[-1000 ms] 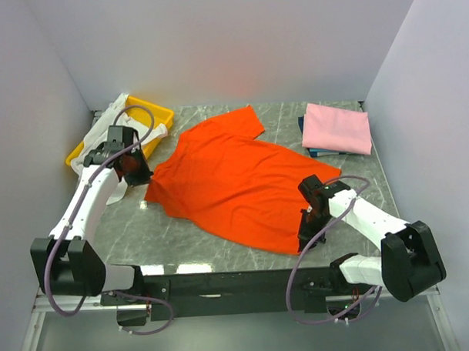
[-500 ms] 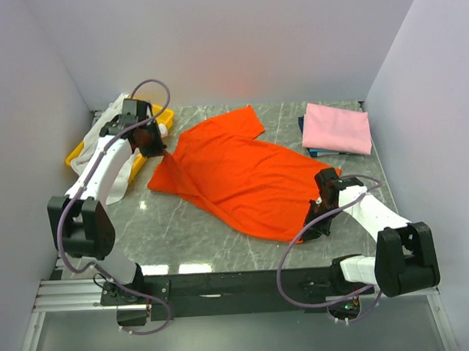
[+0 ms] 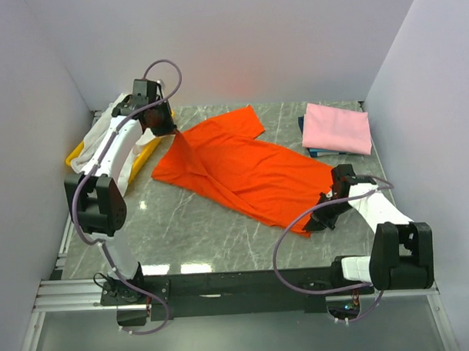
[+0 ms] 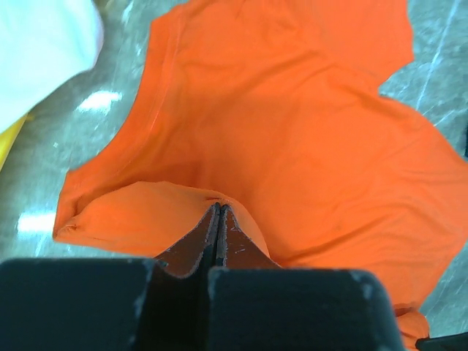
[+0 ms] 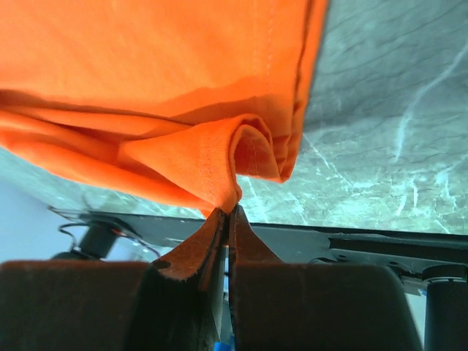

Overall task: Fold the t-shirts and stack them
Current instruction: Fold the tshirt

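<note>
Left tool (image 3: 173, 131) has swung farther back and right tool (image 3: 315, 221) outward, each pinching an edge of the orange shirt (image 3: 242, 167) over the desk (image 3: 190, 223).

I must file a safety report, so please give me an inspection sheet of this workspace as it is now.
Surface: grey marbled table.
Job's things: orange t-shirt spread out, two edges lifted; pink t-shirt folded on dark blue t-shirt; white t-shirt hanging out of the tray.
Clutter: yellow tray, far left.
Claws: left claw and right claw both shut on the orange t-shirt.
Cables: a loose cable loops along each arm.
Surroundings: plain white walls.
</note>
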{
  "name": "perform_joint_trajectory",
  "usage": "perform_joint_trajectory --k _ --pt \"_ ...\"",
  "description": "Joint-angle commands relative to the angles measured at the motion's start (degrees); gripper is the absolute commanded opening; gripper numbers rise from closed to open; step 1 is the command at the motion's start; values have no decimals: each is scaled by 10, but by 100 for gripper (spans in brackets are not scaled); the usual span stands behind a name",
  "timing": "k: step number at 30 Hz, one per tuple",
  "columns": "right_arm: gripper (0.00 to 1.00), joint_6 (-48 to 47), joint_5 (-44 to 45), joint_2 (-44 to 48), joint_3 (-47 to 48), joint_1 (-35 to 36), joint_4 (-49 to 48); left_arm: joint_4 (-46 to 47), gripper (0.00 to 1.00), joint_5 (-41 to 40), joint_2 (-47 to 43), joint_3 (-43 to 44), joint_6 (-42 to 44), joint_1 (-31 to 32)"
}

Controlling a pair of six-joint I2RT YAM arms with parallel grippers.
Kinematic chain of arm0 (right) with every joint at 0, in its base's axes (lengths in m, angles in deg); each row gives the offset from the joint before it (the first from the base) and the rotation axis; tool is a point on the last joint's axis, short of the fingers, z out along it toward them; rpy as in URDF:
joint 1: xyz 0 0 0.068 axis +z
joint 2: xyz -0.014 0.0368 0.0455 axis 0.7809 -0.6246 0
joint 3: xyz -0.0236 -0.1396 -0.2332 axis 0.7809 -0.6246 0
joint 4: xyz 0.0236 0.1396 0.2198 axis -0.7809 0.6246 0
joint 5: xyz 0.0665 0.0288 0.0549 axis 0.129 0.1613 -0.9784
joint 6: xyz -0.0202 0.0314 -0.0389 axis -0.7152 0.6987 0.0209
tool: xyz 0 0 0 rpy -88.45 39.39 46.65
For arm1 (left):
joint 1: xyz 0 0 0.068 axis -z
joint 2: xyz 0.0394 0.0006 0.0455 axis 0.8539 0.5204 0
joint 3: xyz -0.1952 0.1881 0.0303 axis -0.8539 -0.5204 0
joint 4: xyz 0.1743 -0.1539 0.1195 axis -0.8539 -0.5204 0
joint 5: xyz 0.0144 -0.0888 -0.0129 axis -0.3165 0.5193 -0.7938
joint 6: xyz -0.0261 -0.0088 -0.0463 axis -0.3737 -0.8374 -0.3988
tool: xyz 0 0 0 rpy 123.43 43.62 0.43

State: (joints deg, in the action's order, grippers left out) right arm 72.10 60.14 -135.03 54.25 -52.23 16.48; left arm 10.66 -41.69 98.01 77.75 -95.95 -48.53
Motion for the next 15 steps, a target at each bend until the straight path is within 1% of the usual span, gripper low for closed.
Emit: perform_joint_trajectory --k 1,8,15 --pt "0 -7 -15 10 5 -24 -9 27 0 24 17 55 13 5" --pt "0 -20 -20 29 -10 -89 -3 26 0 43 69 113 26 15" --pt "0 -22 -39 7 -15 -112 -26 30 0 63 122 149 39 24"
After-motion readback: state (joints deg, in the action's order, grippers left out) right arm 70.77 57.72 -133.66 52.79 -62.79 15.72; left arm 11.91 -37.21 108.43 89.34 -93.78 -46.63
